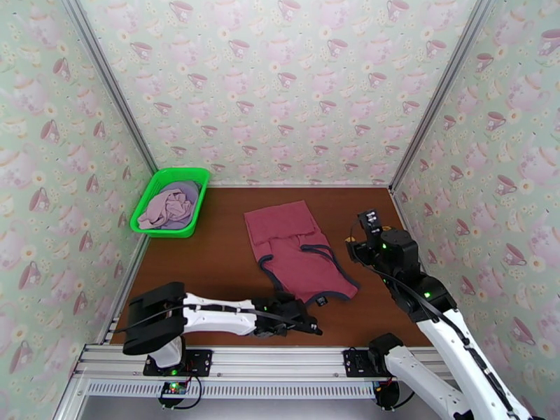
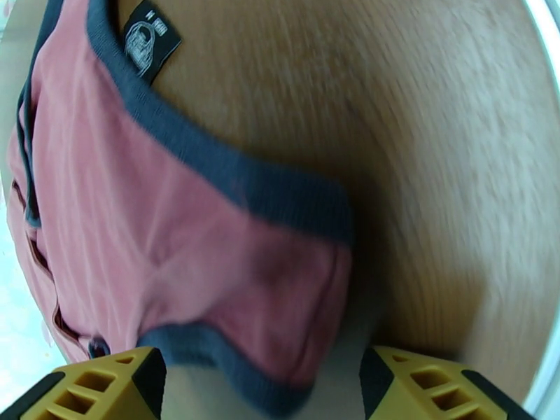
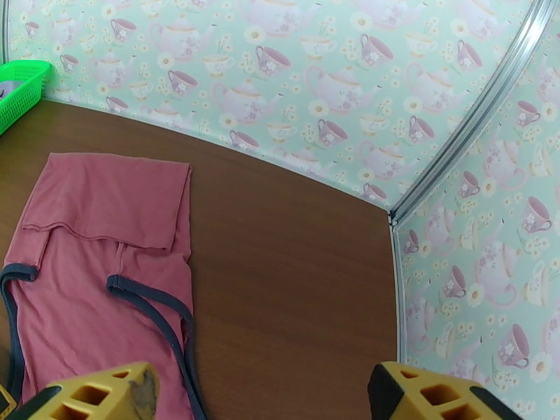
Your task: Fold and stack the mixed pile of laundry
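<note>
Yellow fingertips [image 2: 98,386] of the left hand [image 2: 262,390] stand wide apart at the bottom of the left wrist view, released and grasping nothing. Between and just beyond them lies one dark-trimmed shoulder of the dusty-red tank top [image 2: 175,225], flat on the brown counter [image 2: 434,169]. Whether the fingertips touch the cloth I cannot tell. A black label [image 2: 147,40] sticks out from the neckline trim farther on. Seen from above, this hand [image 1: 308,327] sits low by the counter's near edge, at the tank top's near end.

The right hand [image 3: 262,393] is likewise released, its two yellow fingertips [image 3: 98,397] spread with nothing gripped between them. It hangs above the right side of the counter, to the right of the garment and apart from it.

The tank top [image 1: 301,257] lies spread around the middle of the counter, with straps and neckline toward the near edge. Its far hem end is folded back over the body in a flat band. Dark trim [image 3: 140,292] outlines the armholes.

In the far left corner of the counter stands a green mesh basket [image 1: 150,197], well apart from the tank top. It holds crumpled pale pink and lavender garments [image 1: 168,204]. Wallpaper [image 1: 280,78] printed with teacups and teapots covers the walls around the counter.
</note>
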Robot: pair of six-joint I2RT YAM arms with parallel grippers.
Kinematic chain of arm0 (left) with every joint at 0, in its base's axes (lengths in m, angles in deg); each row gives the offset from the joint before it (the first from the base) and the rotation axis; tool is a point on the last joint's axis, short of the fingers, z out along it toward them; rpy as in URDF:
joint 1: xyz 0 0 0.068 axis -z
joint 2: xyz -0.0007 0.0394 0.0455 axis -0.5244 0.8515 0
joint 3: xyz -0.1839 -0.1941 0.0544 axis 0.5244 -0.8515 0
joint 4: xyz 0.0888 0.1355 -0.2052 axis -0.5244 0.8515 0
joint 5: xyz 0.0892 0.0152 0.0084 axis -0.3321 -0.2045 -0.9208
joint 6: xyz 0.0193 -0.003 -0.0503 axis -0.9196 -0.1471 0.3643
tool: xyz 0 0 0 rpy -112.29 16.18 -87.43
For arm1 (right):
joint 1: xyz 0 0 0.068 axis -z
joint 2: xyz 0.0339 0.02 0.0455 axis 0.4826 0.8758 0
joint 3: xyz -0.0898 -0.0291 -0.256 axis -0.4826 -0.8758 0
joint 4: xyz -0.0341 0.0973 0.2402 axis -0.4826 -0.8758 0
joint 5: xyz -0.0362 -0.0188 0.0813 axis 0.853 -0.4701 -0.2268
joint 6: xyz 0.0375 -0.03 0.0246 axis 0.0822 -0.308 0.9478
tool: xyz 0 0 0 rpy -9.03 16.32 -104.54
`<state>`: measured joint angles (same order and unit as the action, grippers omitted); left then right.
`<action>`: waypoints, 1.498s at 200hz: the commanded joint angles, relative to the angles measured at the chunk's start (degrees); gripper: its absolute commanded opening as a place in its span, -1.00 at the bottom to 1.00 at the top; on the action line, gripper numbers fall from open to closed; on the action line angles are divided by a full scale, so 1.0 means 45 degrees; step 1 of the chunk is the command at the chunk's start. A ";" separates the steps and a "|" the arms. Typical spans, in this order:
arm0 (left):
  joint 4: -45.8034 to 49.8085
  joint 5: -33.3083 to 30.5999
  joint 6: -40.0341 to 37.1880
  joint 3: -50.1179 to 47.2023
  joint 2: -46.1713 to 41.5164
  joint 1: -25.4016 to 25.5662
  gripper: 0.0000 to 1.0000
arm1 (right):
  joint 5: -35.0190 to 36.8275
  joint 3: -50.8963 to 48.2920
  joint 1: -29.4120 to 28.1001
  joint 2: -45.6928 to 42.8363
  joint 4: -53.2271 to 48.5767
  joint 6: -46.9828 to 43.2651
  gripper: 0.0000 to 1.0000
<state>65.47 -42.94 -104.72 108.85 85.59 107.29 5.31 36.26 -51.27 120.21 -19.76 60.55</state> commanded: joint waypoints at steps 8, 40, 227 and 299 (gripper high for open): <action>-0.0837 0.0130 -0.0145 0.0317 0.0687 -0.0238 0.24 | -0.0288 -0.0200 0.0044 0.0135 -0.0139 -0.0039 0.67; 0.0152 0.0223 0.0758 0.0839 0.0997 -0.0454 -0.40 | -0.0286 -0.0216 0.0043 0.0197 -0.0187 -0.0175 0.66; 0.4439 -0.1748 1.3652 0.0039 -0.0623 0.1291 -1.00 | -0.0957 -0.4637 -0.3788 0.0685 -0.5436 -1.3151 0.45; 0.4123 -0.2108 1.3896 -0.0401 -0.1161 0.1312 -1.00 | -0.1824 -0.6344 -0.3846 0.1411 -0.1410 -1.3183 0.48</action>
<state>84.40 -50.87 -43.78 108.21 82.24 112.88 -0.72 9.95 -68.25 125.56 -33.00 3.00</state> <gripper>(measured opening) 0.080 0.740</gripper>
